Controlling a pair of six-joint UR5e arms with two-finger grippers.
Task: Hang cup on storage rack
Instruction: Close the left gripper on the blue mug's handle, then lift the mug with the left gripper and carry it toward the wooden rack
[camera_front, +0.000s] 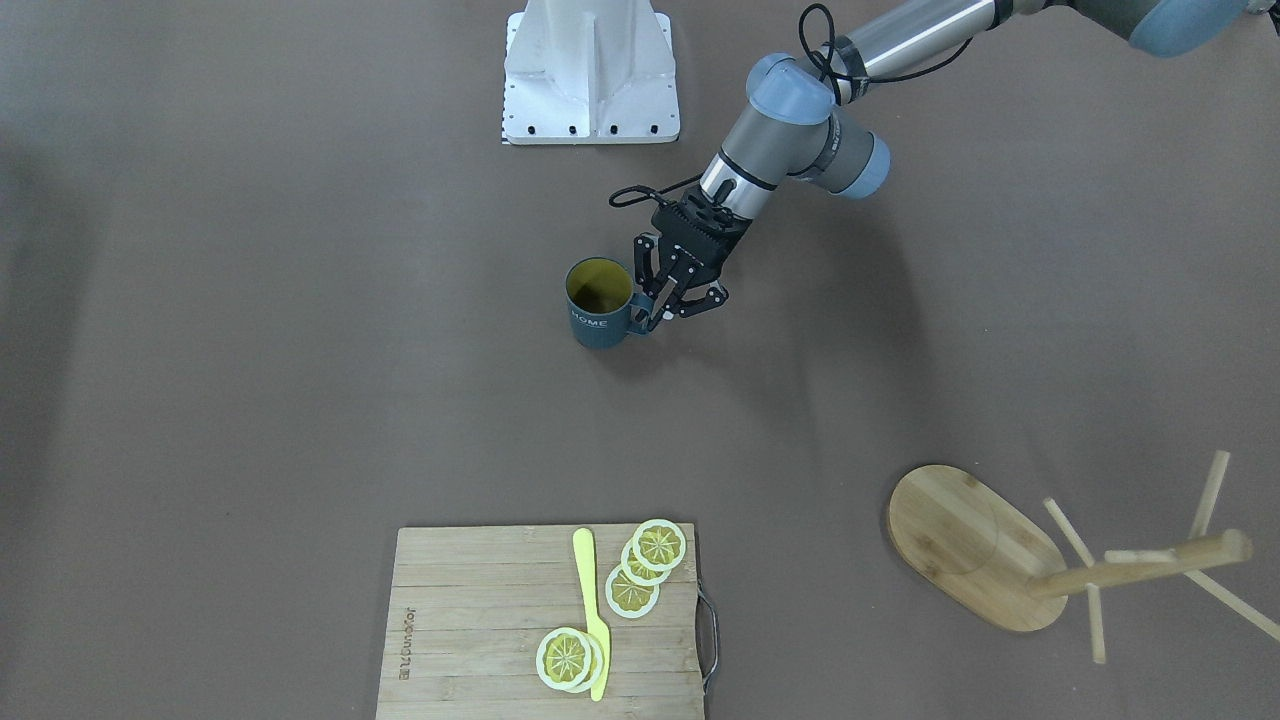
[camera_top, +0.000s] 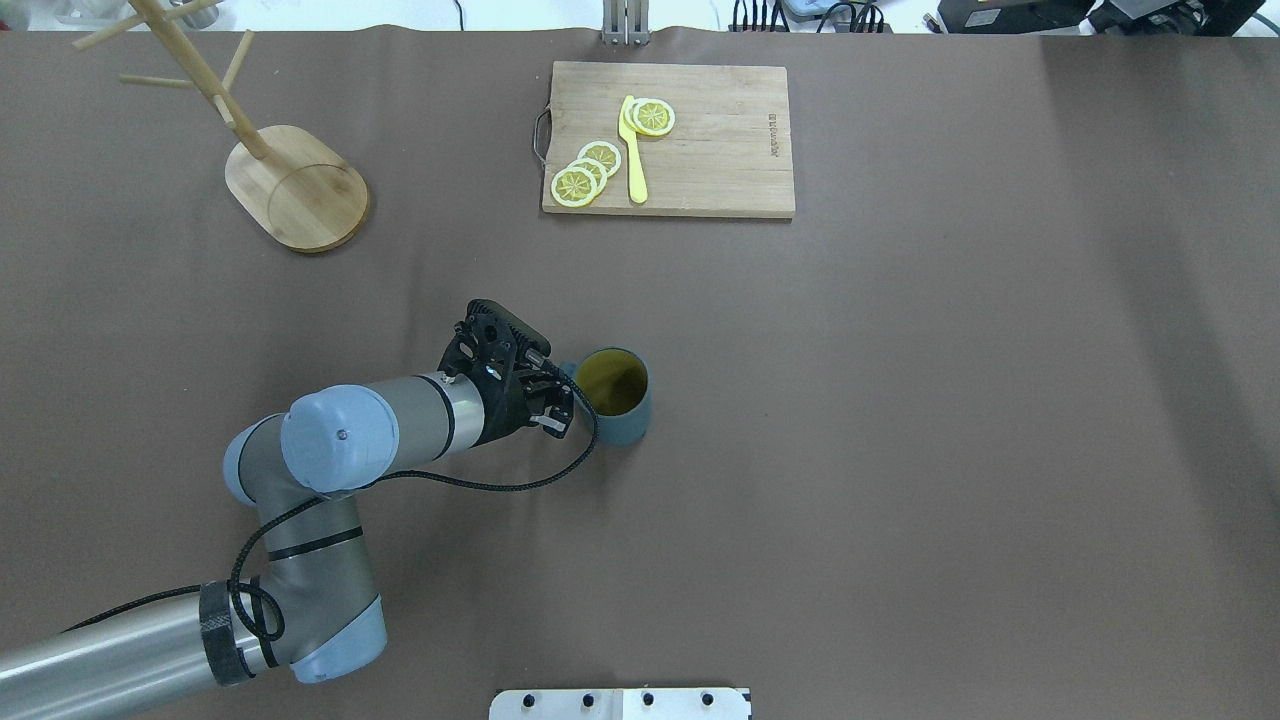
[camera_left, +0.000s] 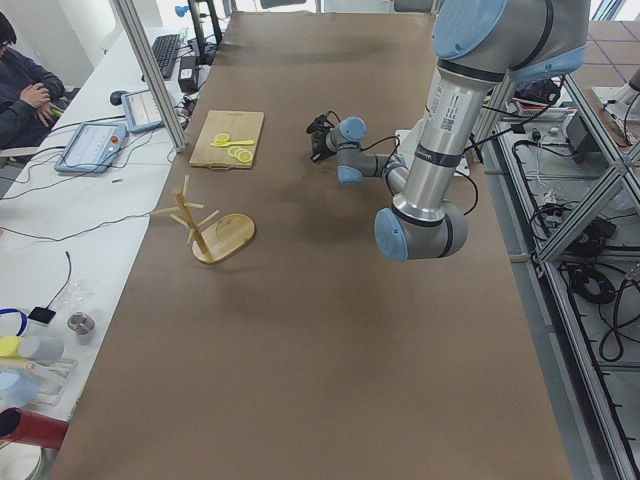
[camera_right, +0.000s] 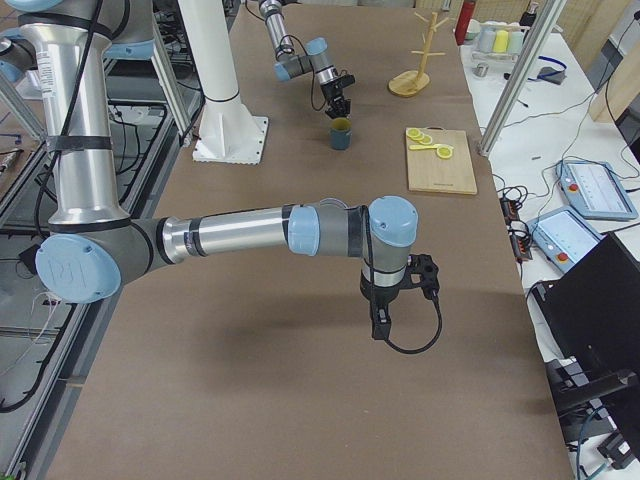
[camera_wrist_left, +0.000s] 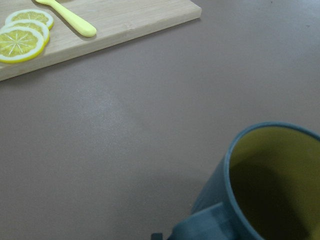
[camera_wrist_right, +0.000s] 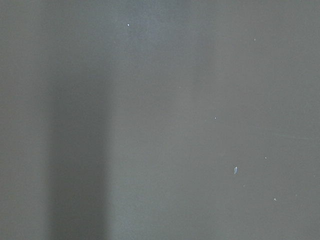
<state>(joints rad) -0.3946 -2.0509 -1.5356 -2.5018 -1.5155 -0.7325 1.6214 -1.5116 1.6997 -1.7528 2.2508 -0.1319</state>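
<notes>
The slate-blue cup (camera_front: 598, 318) with a yellow inside and white "HOME" lettering stands upright mid-table; it also shows in the overhead view (camera_top: 615, 400) and fills the lower right of the left wrist view (camera_wrist_left: 270, 190). My left gripper (camera_front: 655, 315) is at the cup's side, its fingers closed on the loop handle (camera_wrist_left: 200, 225). The bamboo storage rack (camera_front: 975, 545) stands far off at the table's far left corner (camera_top: 297, 190). My right gripper (camera_right: 378, 325) hangs over bare table far from the cup; it is open.
A wooden cutting board (camera_top: 720, 140) with lemon slices (camera_top: 585, 172) and a yellow knife (camera_top: 633, 150) lies at the far edge. The white robot base plate (camera_front: 592, 75) sits at the near edge. The right wrist view shows only brown table cover.
</notes>
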